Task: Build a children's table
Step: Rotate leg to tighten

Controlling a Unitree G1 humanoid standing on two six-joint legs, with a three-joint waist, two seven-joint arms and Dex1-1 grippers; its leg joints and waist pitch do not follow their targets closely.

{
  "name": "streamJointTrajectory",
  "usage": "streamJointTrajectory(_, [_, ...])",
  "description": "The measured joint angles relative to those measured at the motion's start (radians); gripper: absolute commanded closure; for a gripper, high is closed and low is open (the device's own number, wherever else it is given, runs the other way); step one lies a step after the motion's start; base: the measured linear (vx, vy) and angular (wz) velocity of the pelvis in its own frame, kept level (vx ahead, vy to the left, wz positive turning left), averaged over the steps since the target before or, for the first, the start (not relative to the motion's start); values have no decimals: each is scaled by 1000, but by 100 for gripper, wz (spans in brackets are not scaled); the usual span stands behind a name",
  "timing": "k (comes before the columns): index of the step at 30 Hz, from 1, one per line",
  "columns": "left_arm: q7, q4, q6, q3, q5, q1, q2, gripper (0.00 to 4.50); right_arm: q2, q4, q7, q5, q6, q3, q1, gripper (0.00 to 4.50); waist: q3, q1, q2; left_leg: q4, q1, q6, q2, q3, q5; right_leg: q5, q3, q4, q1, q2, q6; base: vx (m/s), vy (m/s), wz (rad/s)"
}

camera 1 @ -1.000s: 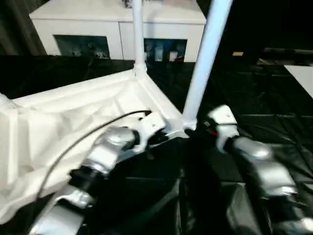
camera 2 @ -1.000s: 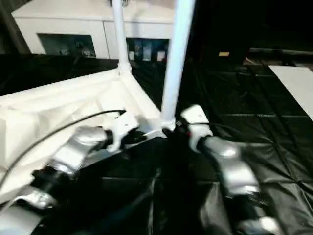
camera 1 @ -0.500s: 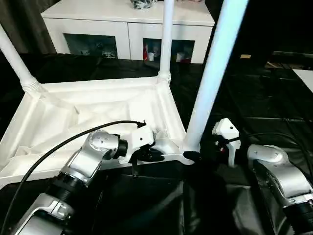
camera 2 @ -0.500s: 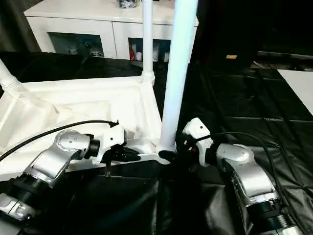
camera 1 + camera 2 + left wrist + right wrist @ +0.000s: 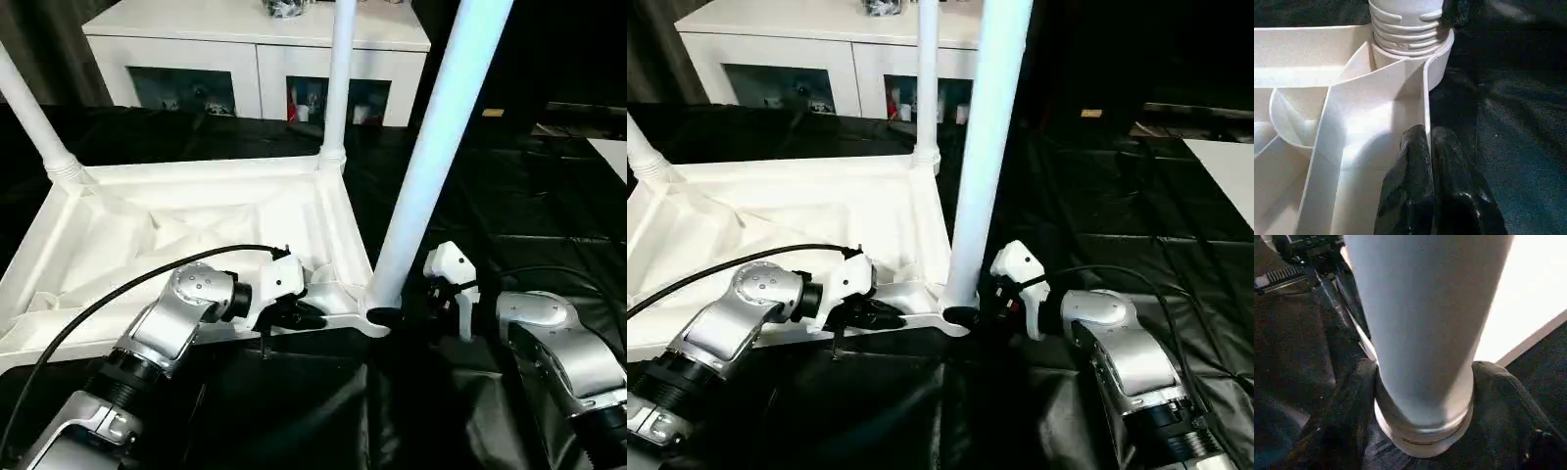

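Three long tapered white tube legs standing in the upturned white ribbed plastic tabletop [image 5: 196,211]. Pinching its rim wall beside nearest leg [image 5: 431,157]: left gripper [image 5: 1431,161], shut. Right gripper [image 5: 1420,431] straddling leg base, grip unclear. Risking: leg tilting, binding in socket.

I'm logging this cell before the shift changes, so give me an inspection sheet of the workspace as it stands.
Surface: black quilted covering under everything.
Job's things: tabletop lies underside up; near leg stands in its corner socket; far-right leg and far-left leg also stand in sockets.
Clutter: nothing seen.
Hands: left hand shut, pinching the tabletop's rim beside the near socket; right hand at the base of the near leg, grip cannot be told.
Cables: black cable arcs over the left forearm; another by the right wrist.
Surroundings: white cabinet behind; white board at the right.
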Motion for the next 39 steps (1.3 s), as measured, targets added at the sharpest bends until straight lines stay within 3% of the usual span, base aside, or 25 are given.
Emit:
streamJointTrajectory(3, [92, 29, 39, 23, 17, -15, -38, 450, 91, 74, -142, -27, -6, -13, -34, 186, 0, -12, 0, 0, 3, 0, 0, 0, 0, 1, 0, 0, 3, 0, -1, 0, 0, 0])
streamJointTrajectory(7, [275, 145, 97, 62, 47, -85, -155, 450, 286, 194, -462, -45, 17, -104, -105, 187, -1, -31, -1, 3, 3, -1, 0, -1, 1, 0, 0, -1, 3, 0, 1, 0, 0, 0])
streamJointTrajectory(11, [422, 226, 146, 73, 65, -146, -247, 450, 412, 266, -735, -86, 25, -148, -172, 189, -1, -32, -1, 2, 4, -2, -1, -1, 1, 0, 0, -1, 4, 0, 1, 0, 0, 0])
streamJointTrajectory(14, [548, 300, 157, 83, 97, -192, -333, 450, 516, 370, -961, -146, -25, -177, -244, 189, -1, -31, -1, 2, 3, -2, -1, -2, 1, 0, 0, -2, 4, 0, 1, 0, 0, 0])
streamJointTrajectory(17, [580, 313, 155, 82, 107, -199, -356, 450, 532, 416, -994, -162, -60, -178, -266, 189, -2, -30, 1, 2, 3, -2, -1, -2, 1, 1, 0, -3, 4, 0, 0, 0, 0, 0])
streamJointTrajectory(18, [577, 313, 145, 80, 111, -199, -354, 450, 530, 419, -982, -167, -78, -178, -262, 154, -3, -30, 2, 1, 3, -2, -1, -2, 1, 2, 0, -3, 4, 0, -2, 0, 0, 0])
streamJointTrajectory(26, [526, 282, 117, 68, 111, -186, -315, 450, 460, 357, -841, -182, -95, -142, -213, 71, -2, -28, 3, -3, 1, -2, 0, -2, 1, 2, -1, -2, 0, 1, -2, 0, 0, 0])
streamJointTrajectory(32, [366, 191, 23, 49, 93, -116, -188, 450, 236, 187, -475, -106, -82, -97, -135, 26, -1, -19, 4, -4, -1, -2, 1, -2, 1, 1, -2, -2, -3, 1, -1, 0, 0, 0])
streamJointTrajectory(36, [157, 100, -18, 38, 32, -49, -70, 450, 19, 58, -204, -59, -65, -76, -52, 4, -1, 0, 5, -2, -2, -2, 1, -1, 1, 0, -2, -3, -1, 1, -1, 0, 0, 0])
streamJointTrajectory(39, [54, 83, -31, 36, -1, -32, -24, 450, -36, 19, -95, -29, -35, -67, -25, 4, -1, 3, 5, -2, -1, -2, 1, -1, 1, 0, -2, -2, -1, 1, -1, 0, 0, 0])
